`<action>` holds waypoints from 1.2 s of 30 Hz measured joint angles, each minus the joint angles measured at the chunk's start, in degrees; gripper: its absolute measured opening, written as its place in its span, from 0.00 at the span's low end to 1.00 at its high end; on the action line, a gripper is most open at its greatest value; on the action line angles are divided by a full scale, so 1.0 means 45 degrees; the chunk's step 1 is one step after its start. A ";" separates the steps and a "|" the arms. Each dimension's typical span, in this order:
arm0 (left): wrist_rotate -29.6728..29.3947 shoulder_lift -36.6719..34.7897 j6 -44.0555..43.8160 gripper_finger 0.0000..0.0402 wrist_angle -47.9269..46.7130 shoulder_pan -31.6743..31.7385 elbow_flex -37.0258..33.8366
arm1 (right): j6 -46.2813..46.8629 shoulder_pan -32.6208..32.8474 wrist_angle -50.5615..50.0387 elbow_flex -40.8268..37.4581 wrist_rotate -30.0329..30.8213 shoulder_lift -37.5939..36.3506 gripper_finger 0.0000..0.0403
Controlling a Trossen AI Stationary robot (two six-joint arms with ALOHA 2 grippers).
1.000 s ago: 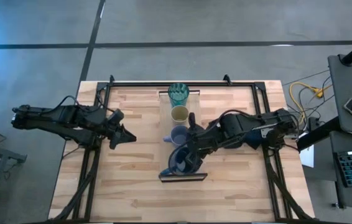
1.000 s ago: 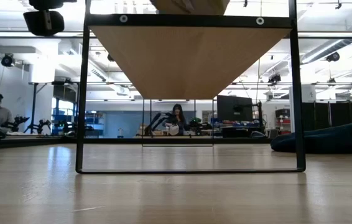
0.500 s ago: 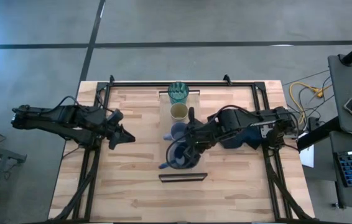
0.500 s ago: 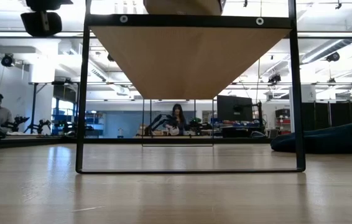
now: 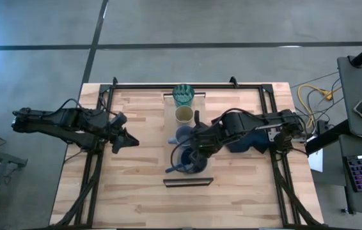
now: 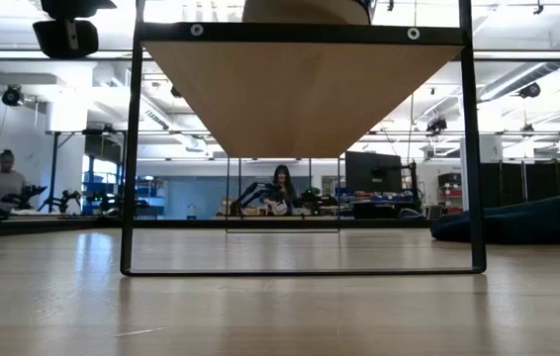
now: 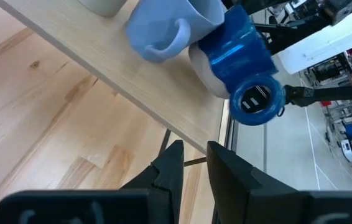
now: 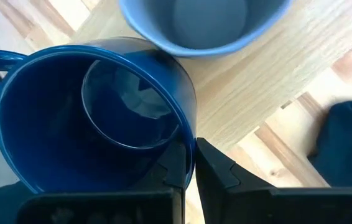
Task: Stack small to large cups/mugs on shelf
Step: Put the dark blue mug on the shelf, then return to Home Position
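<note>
On the raised light-wood shelf (image 5: 187, 181) a teal ribbed glass (image 5: 183, 96), a small tan cup (image 5: 184, 115) and a pale blue-grey mug (image 5: 182, 134) stand in a row from far to near. My right gripper (image 5: 197, 153) is shut on the wider dark blue mug (image 5: 186, 163) just near of the pale mug (image 8: 207, 25). The dark mug's handle (image 5: 171, 170) points left. My left gripper (image 5: 132, 142) waits left of the shelf, its fingers a narrow gap apart (image 7: 194, 165), holding nothing. My right gripper pinches the dark blue mug's wall at the rim (image 8: 188, 140), on the side away from the handle, one finger inside and one outside. The fingers come slanting down from the table's right. The mug's round base (image 7: 257, 102) shows bare in the left wrist view, so it hangs above the shelf.
A dark navy cloth (image 5: 248, 139) lies on the slatted tabletop under my right arm. The shelf's black frame (image 6: 132, 148) stands around the table's middle. People and equipment show in the room far behind (image 6: 282, 188).
My right gripper has carried the dark blue mug from the shelf's near end toward the far edge, up close to the pale blue-grey mug. The mug has stayed in the hold, its handle still pointing left.
</note>
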 joint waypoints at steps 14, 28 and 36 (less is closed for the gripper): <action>0.0039 -0.0026 -0.0029 0.14 0.0018 0.0000 -0.0002 | 0.0403 -0.0250 0.0296 -0.0528 -0.0325 0.0015 0.03; 0.0131 -0.0023 -0.0024 0.14 0.0018 0.0001 -0.0005 | 0.0386 -0.0306 0.1243 -0.0523 -0.0322 0.0063 0.21; 0.0112 0.0053 -0.0047 0.14 0.0026 0.0002 -0.0005 | 0.0283 -0.0306 0.1206 -0.0492 -0.0322 0.0063 0.27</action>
